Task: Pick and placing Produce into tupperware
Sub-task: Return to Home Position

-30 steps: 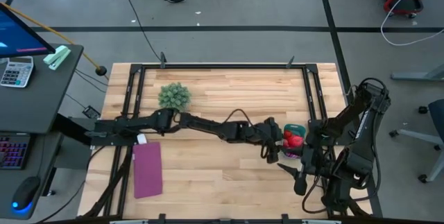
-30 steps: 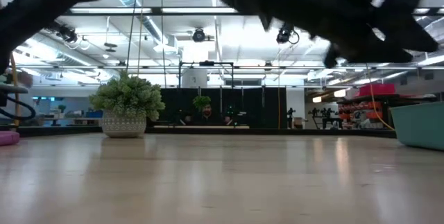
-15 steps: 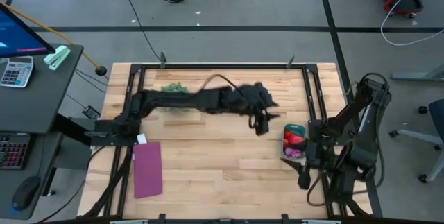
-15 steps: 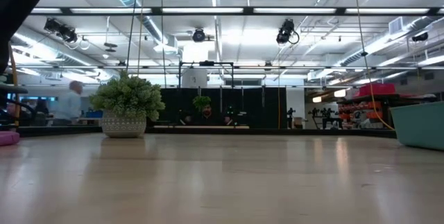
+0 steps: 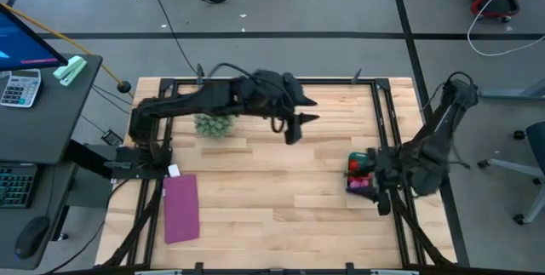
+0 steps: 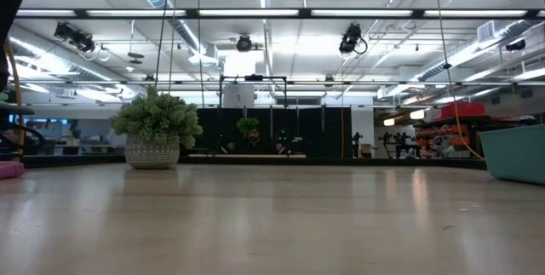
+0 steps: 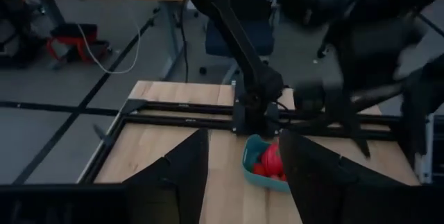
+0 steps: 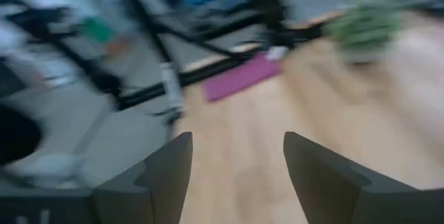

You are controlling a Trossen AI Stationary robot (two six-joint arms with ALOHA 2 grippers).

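Observation:
The teal tupperware (image 5: 364,154) stands near the table's right edge, with red and pink produce (image 5: 356,171) lying in it. In the left wrist view the tupperware (image 7: 250,167) and its red produce (image 7: 272,158) show far ahead between my fingers. My left gripper (image 5: 291,130) hangs open high over the far middle of the table, well apart from the tub. My right gripper (image 5: 381,205) is open above the tub, at the right edge. In the low view only the tub's wall (image 6: 516,151) shows.
A green plant ball in a pot (image 5: 213,123) stands at the far left, partly under my left arm. A flat purple mat (image 5: 180,209) lies at the near left. Bare wood spans the middle and near part of the table. Black frame rails run along the table's edges.
My left gripper has drawn away from the tub, swinging up and toward the table's far-left, and has left the low view. My right arm has folded back toward the right edge, its gripper shifting slightly toward the far side. The tub and produce have stayed put.

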